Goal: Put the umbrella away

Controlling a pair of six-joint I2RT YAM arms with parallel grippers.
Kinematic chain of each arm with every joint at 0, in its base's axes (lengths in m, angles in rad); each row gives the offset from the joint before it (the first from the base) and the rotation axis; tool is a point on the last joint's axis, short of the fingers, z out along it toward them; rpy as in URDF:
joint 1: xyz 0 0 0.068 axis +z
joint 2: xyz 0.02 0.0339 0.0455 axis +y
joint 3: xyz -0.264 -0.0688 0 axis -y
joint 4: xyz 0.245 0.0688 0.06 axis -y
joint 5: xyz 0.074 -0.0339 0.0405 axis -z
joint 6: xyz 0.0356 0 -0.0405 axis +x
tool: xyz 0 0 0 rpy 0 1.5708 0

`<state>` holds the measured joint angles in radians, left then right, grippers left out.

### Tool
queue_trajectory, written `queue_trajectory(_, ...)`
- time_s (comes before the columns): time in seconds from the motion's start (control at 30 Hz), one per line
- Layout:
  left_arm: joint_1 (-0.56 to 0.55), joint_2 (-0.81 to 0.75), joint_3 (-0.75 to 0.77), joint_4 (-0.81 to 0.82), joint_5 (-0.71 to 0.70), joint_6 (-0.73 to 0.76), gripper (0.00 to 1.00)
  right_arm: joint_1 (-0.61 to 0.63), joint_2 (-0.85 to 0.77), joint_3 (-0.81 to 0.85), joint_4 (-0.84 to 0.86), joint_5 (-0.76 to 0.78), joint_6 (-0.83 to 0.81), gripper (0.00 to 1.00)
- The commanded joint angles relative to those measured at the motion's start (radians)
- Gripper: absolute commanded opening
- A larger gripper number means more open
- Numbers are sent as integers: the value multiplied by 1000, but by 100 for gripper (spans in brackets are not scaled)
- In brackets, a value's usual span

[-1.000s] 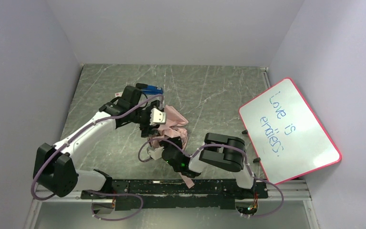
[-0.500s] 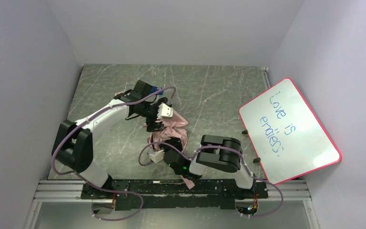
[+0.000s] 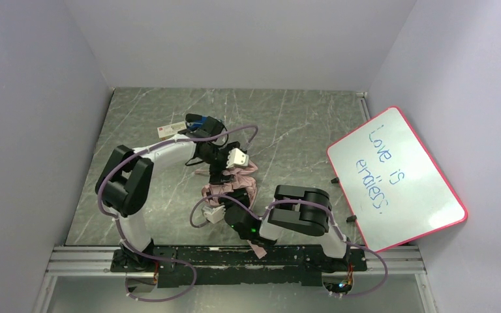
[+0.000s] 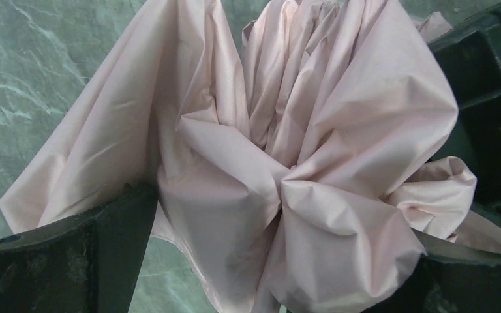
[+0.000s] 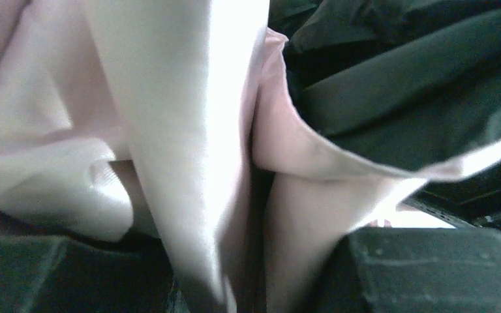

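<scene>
So the left gripper [image 4: 286, 235] is open around a wad of the pale pink thin-fabric umbrella [image 4: 287, 150], with the fabric filling the whole gap between its fingers. The right gripper [image 5: 228, 257] is sitting just beside it, nearer the arm bases. Pink folds are running between its fingers too, but it's too blurry to tell if it's actually clamping. The umbrella is lying bunched on the grey marbled table [image 3: 300, 124] between both grippers. Compared to a second ago, the left gripper is sitting further right, closer to the right one.
</scene>
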<state>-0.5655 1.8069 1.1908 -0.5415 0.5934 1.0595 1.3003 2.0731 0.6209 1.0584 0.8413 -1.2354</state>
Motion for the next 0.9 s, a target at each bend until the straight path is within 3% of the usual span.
queue_trajectory(0.0,-5,41,-12,-3,-47,52,100,41,54,-42,-81,-104,38,6)
queue_trajectory(0.5,-20,70,-85,-92,-30,29,100,41,59,-43,-36,-81,23,6)
queue_trajectory(0.87,-84,67,-159,-119,-116,13,100,39,59,-44,37,-49,-4,6)
